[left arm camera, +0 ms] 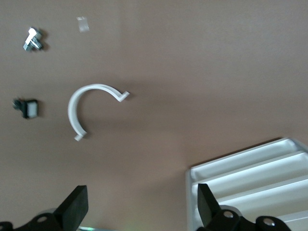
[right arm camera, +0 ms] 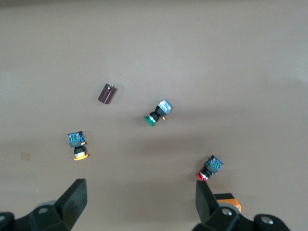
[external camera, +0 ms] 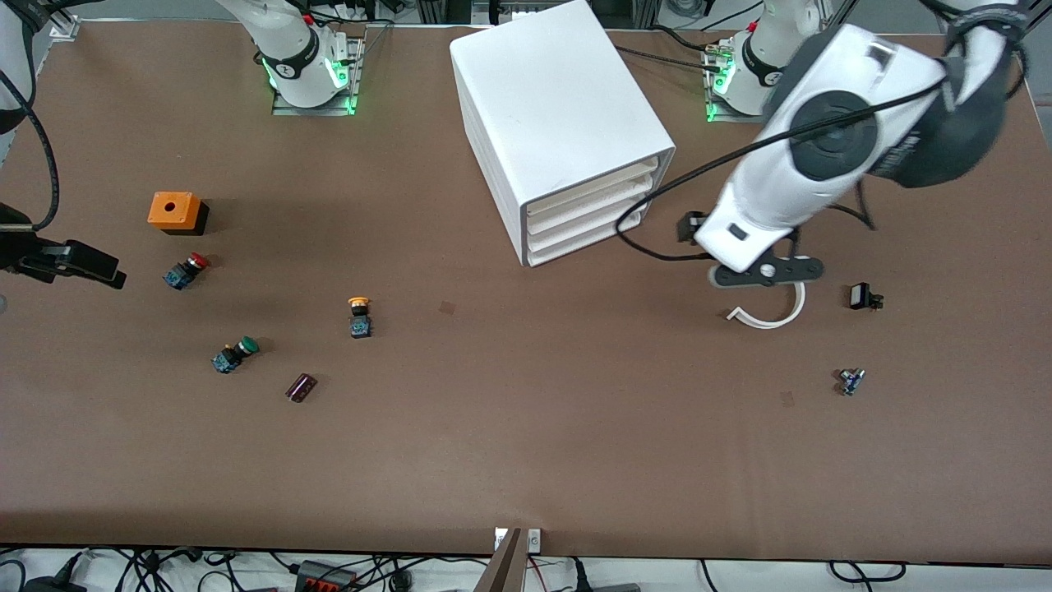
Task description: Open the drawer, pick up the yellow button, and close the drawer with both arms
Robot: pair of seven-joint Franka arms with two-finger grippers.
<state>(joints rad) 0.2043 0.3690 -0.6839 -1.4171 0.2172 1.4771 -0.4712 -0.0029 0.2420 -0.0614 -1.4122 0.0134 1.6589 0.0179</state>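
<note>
The white cabinet (external camera: 559,107) stands near the arms' bases, its four drawers all pushed in; the top drawer (external camera: 588,191) is shut. The cabinet's front corner also shows in the left wrist view (left arm camera: 240,192). The orange-yellow button (external camera: 359,316) lies on the table, nearer the front camera than the cabinet and toward the right arm's end; it also shows in the right wrist view (right arm camera: 78,146). My left gripper (external camera: 764,275) (left arm camera: 142,207) is open and empty, over the table beside the cabinet front. My right gripper (external camera: 78,263) (right arm camera: 139,204) is open and empty at the right arm's end of the table.
A red-capped button (external camera: 186,270), a green-capped button (external camera: 234,353), a dark cylinder (external camera: 301,387) and an orange box (external camera: 174,212) lie near the right gripper. A white curved strip (external camera: 772,316), a small black part (external camera: 863,298) and a small metal part (external camera: 851,381) lie near the left gripper.
</note>
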